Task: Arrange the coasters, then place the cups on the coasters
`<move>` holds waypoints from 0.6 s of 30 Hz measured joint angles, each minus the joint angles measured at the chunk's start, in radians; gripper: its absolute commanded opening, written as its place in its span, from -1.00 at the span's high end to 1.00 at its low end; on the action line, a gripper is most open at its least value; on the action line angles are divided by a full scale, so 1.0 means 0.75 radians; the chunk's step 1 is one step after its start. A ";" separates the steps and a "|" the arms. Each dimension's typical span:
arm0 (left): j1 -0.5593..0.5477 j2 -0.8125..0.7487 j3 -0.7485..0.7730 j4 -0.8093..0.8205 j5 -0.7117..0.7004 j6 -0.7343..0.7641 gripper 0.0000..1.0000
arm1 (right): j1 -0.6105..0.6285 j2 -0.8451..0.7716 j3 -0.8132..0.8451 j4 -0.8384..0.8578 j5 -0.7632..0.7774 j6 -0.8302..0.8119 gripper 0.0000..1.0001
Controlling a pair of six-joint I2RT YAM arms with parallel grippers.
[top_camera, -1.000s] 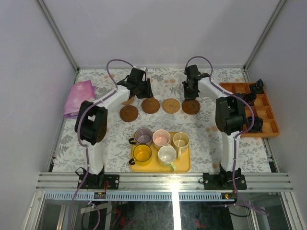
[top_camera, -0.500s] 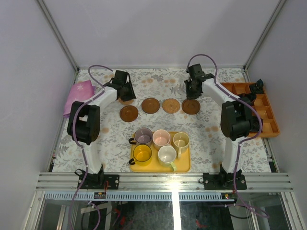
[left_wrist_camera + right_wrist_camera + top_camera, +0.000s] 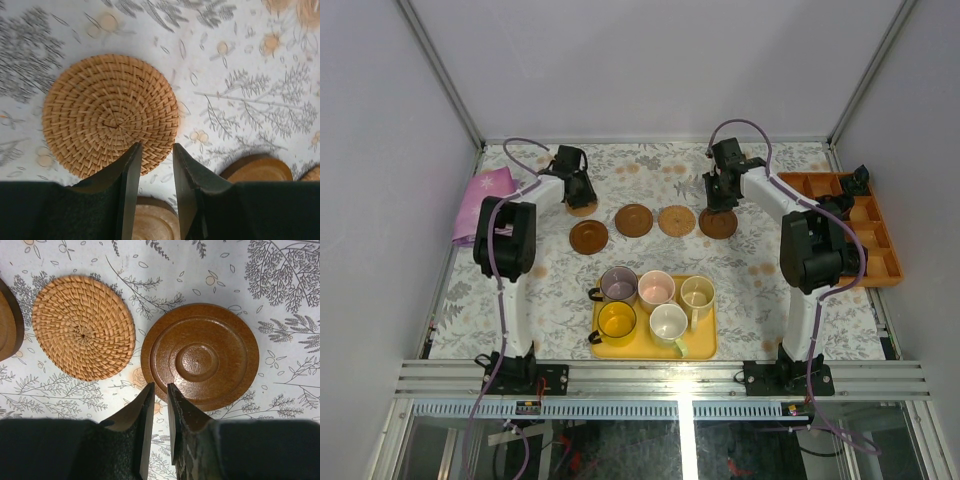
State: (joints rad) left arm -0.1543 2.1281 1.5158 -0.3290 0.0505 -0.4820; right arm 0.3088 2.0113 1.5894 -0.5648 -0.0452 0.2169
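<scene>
Five coasters lie in a loose row at the back. A woven coaster [image 3: 583, 208] [image 3: 110, 115] lies flat at the left end, and my left gripper [image 3: 579, 193] [image 3: 155, 150] hovers over its near edge, open a little, holding nothing. Wooden coasters [image 3: 588, 237] [image 3: 634, 220] follow, then a woven coaster [image 3: 676, 220] [image 3: 82, 327]. My right gripper [image 3: 719, 198] [image 3: 159, 390] hangs over the edge of the rightmost wooden coaster [image 3: 718, 225] [image 3: 200, 357], its jaws a narrow gap apart and empty. The cups, purple-grey [image 3: 618, 285], pink [image 3: 656, 290], cream [image 3: 697, 293], yellow [image 3: 617, 321] and white [image 3: 669, 323], stand together in front.
The cups stand on a flat yellow tray [image 3: 706, 346] near the front. A pink cloth [image 3: 485, 203] lies at the back left. An orange compartment box [image 3: 880, 262] with small black parts sits along the right edge.
My left arm swung left empty to the woven coaster, which already lay flat at the row's left end. The right gripper barely moved.
</scene>
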 measured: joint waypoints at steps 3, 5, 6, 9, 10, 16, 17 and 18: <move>0.033 0.007 0.017 0.009 -0.018 -0.012 0.38 | 0.000 -0.005 -0.019 0.000 -0.004 0.000 0.52; 0.057 0.012 0.016 0.012 -0.019 -0.030 0.38 | 0.000 -0.006 -0.023 -0.002 -0.005 0.001 0.52; 0.069 0.012 0.013 0.016 -0.027 -0.040 0.38 | 0.000 -0.006 -0.023 -0.001 -0.006 0.001 0.52; 0.099 -0.007 -0.030 0.052 -0.034 -0.075 0.38 | 0.000 -0.006 -0.023 -0.001 -0.016 0.001 0.52; 0.106 -0.019 -0.049 0.061 -0.036 -0.085 0.38 | 0.000 -0.006 -0.023 -0.001 -0.024 0.001 0.52; 0.146 -0.139 -0.222 0.077 -0.067 -0.145 0.38 | 0.000 -0.006 -0.023 -0.001 -0.054 0.006 0.52; 0.147 -0.155 -0.243 0.076 -0.072 -0.150 0.38 | 0.000 -0.006 -0.023 -0.001 -0.063 0.007 0.52; 0.148 -0.175 -0.272 0.076 -0.079 -0.157 0.38 | 0.000 -0.006 -0.023 -0.001 -0.069 0.010 0.52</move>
State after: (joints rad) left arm -0.0437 1.9965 1.3121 -0.2722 -0.0086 -0.5995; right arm 0.3088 2.0068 1.5723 -0.5655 -0.0967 0.2245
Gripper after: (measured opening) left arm 0.309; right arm 0.240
